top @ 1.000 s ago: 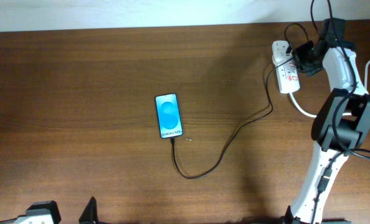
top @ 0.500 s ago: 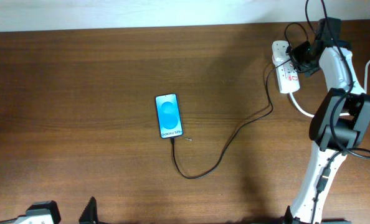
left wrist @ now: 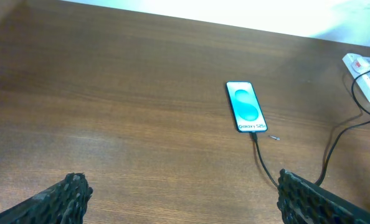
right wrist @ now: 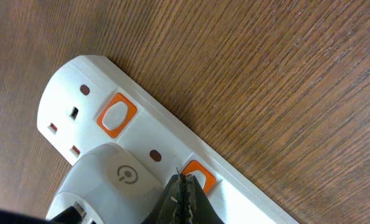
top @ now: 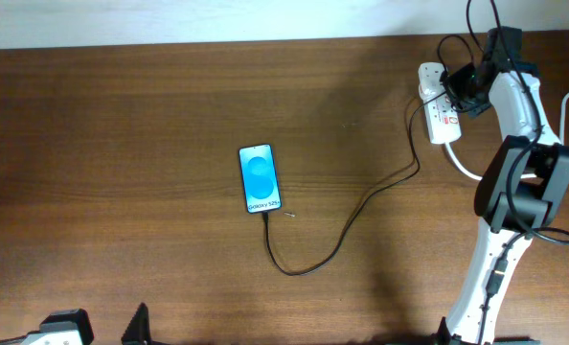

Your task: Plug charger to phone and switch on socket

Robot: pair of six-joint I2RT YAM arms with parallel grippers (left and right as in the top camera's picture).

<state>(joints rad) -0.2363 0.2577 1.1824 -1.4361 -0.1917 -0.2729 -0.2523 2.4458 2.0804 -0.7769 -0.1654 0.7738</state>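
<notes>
Right end effector (right wrist: 184,194) closed, tip at socket (right wrist: 144,127) switch (right wrist: 199,174), white adapter (right wrist: 113,180) beside; left end effector (left wrist: 185,202) spread.

R arm (top: 520,107) reaches from base at near-right edge to far-right corner, wrist bent left, right gripper (right wrist: 184,186) angled down w/ jaws pressed together to a point; left gripper (left wrist: 180,186) hovers well above the table at near-left, fingers (left wrist: 70,196) spread wide.

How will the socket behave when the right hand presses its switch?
Probably stays put: the socket lies flat on the table, so a downward press shouldn't tip it. It looks light, so a slanted push from the right hand might skid it on the smooth wood, though its thick white cord may resist.
</notes>
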